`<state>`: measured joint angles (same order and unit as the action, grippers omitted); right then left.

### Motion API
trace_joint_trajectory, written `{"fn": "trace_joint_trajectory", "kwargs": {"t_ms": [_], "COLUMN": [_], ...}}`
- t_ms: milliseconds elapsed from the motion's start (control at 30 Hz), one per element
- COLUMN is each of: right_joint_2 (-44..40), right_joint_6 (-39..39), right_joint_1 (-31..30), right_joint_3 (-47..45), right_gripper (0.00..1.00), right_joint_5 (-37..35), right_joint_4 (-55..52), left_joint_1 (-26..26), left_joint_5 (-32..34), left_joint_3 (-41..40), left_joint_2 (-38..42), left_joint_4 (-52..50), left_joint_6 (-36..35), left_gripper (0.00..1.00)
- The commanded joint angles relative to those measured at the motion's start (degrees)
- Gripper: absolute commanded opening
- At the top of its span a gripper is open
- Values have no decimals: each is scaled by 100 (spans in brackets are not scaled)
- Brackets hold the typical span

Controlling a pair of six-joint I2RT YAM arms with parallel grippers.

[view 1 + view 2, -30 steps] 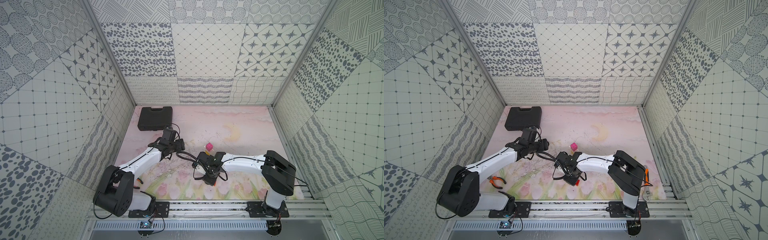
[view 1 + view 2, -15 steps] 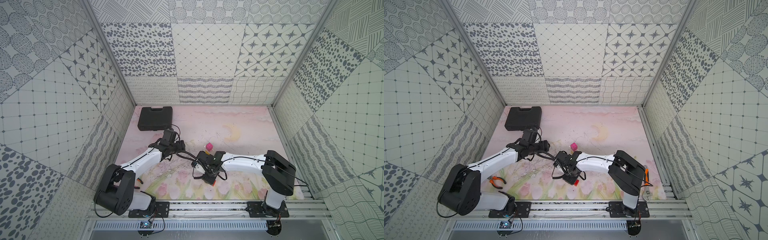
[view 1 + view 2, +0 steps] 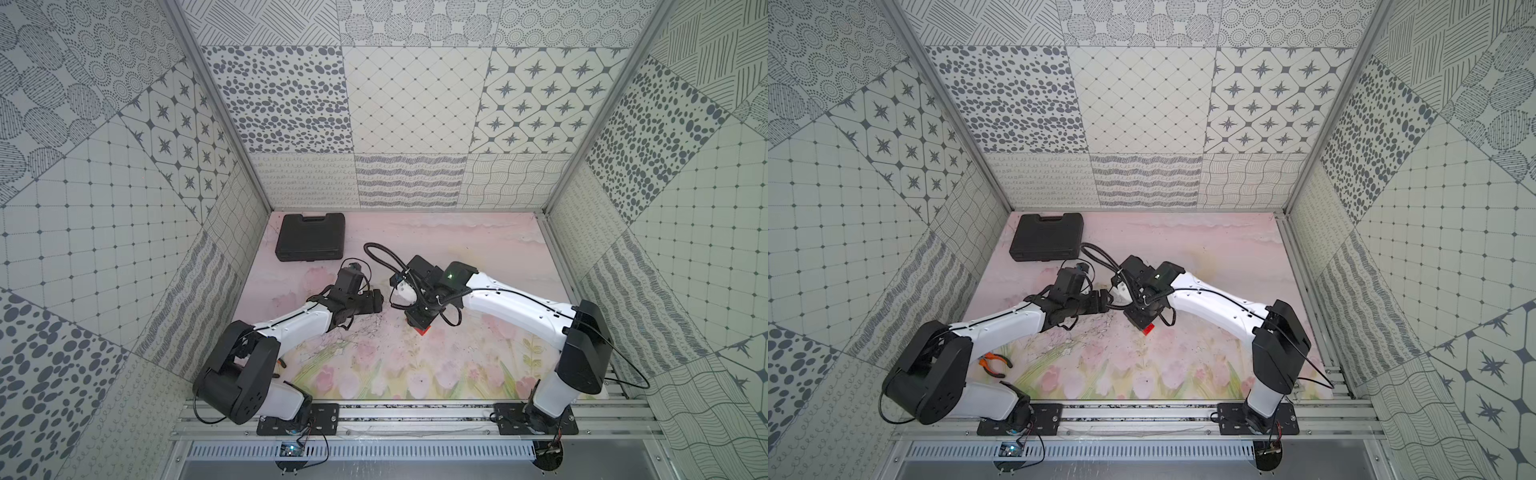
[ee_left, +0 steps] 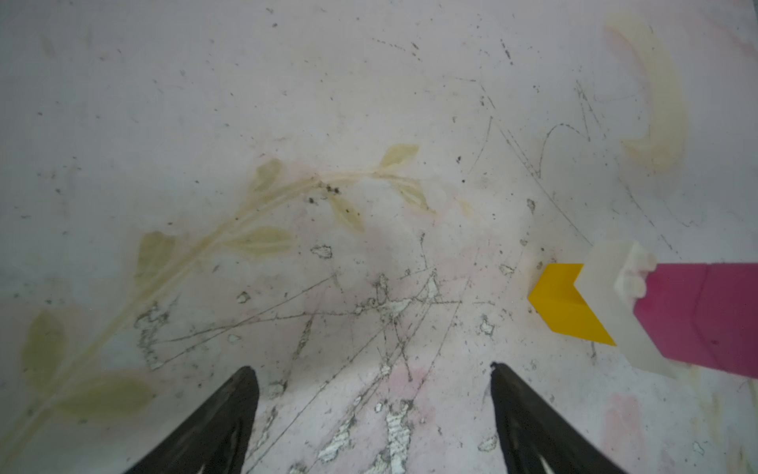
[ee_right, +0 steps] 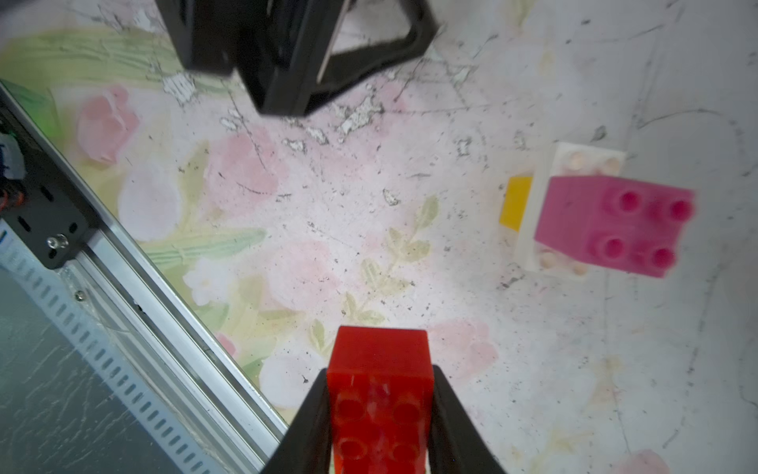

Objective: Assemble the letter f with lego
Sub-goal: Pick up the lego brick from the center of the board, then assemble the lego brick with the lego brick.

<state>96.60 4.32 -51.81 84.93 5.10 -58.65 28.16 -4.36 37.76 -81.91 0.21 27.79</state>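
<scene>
**Clerk:** State of the right gripper (image 5: 380,394)?

**Inspector:** Closed on the red brick (image 5: 379,349). The fingers clamp it across its narrow width, with the studs facing the wrist camera. The brick juts a little past the fingertips. It is clear of the mat (image 5: 328,254).

**Clerk:** And the left gripper (image 4: 370,367)?

**Inspector:** Jaws wide apart, with nothing between them but scuffed mat.

**Clerk:** Location of the build?

**Inspector:** Ahead of the held brick and off to one side, well apart from it. It consists of the yellow foot (image 5: 517,201), the white crossbar (image 5: 574,160) and the pink stem (image 5: 615,221), whose four studs are bare. It also lies ahead of the left fingertips, outside their span and untouched. (Both top views hide it beneath the right arm (image 3: 498,297); only the red brick shows there.) Judged status: the top bar is outstanding, so the letter f is not complete.

**Clerk:** Hazards from here?

**Inspector:** Four are noted.
- **Unbraced stack:** nothing steadies it, so an off-centre downward press could topple it or skate it across the mat.
- **Misalignment:** any twist between the brick and the stem's studs would leave the bar half seated.
- **Wrong overhang:** the bar should overhang on the side where an f has its hook, or the outline comes out wrong.
- **Crowding:** further out, the two grippers sit close together, so contact between them is possible on the approach.
</scene>
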Motion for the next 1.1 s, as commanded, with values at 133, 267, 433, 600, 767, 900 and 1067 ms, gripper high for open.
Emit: {"fn": "trace_joint_trajectory", "kwargs": {"t_ms": [133, 267, 433, 600, 767, 900, 1067], "right_joint_2": [478, 976, 1546, 1837, 2099, 2302, 2484], "right_joint_6": [-7, -156, -265, -387, -475, -551, -599], "right_joint_1": [496, 710, 832, 896, 1005, 1082, 1102], "right_joint_3": [1428, 2144, 2704, 2980, 3209, 3376, 3544], "right_gripper": [35, 35, 35, 35, 35, 35, 35], "right_joint_5": [-112, -190, -313, -313, -220, -202, -212], "right_joint_4": [-1275, -1788, -2166, -2191, -2260, -2364, -2389], "left_joint_1": [335, 366, 409, 438, 462, 470, 476], "left_joint_5": [-211, -277, -497, -648, -679, -675, -698], "left_joint_3": [-181, -107, -35, 12, 30, 30, 61], "left_joint_2": [-176, -227, -347, -472, -597, -621, -646], "left_joint_4": [1401, 1480, 1641, 1686, 1701, 1702, 1695], "left_joint_6": [-412, -476, -494, -472, -393, -371, -378], "left_gripper": [90, 90, 89, 88, 87, 86, 86]}}
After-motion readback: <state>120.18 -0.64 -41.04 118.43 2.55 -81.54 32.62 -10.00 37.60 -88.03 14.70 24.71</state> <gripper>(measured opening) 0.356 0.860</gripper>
